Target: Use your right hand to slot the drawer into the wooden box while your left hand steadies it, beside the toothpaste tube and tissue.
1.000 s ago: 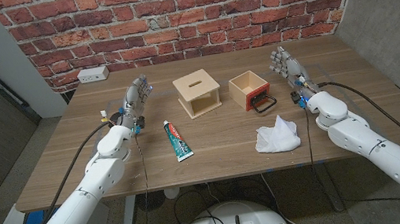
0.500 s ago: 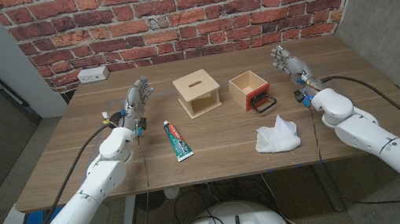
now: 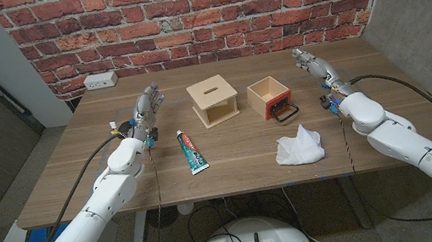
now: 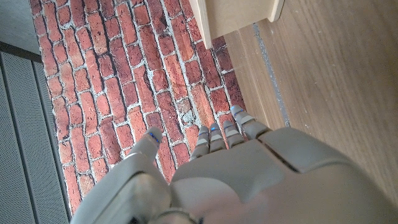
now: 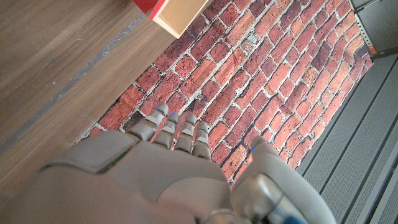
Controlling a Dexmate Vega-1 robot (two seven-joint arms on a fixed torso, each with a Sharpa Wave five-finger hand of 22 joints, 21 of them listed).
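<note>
Head view: the wooden box [image 3: 213, 102] stands mid-table, with the red-fronted drawer [image 3: 270, 98] just beside it on the robot's right, not inserted. The toothpaste tube [image 3: 191, 151] lies in front of the box; the tissue [image 3: 299, 147] lies in front of the drawer. The left hand [image 3: 146, 110] and right hand [image 3: 316, 70] flank them, apart from both, fingers extended and empty.

Left wrist view: the left hand [image 4: 230, 174] is released, the box [image 4: 239, 15] beyond its fingertips.

Right wrist view: the right hand [image 5: 161, 168] is released, a drawer corner [image 5: 168, 12] beyond it.

A white power strip [image 3: 99, 81] lies near the brick wall [image 3: 183, 14] (far-left table [image 3: 241, 173] corner).
</note>
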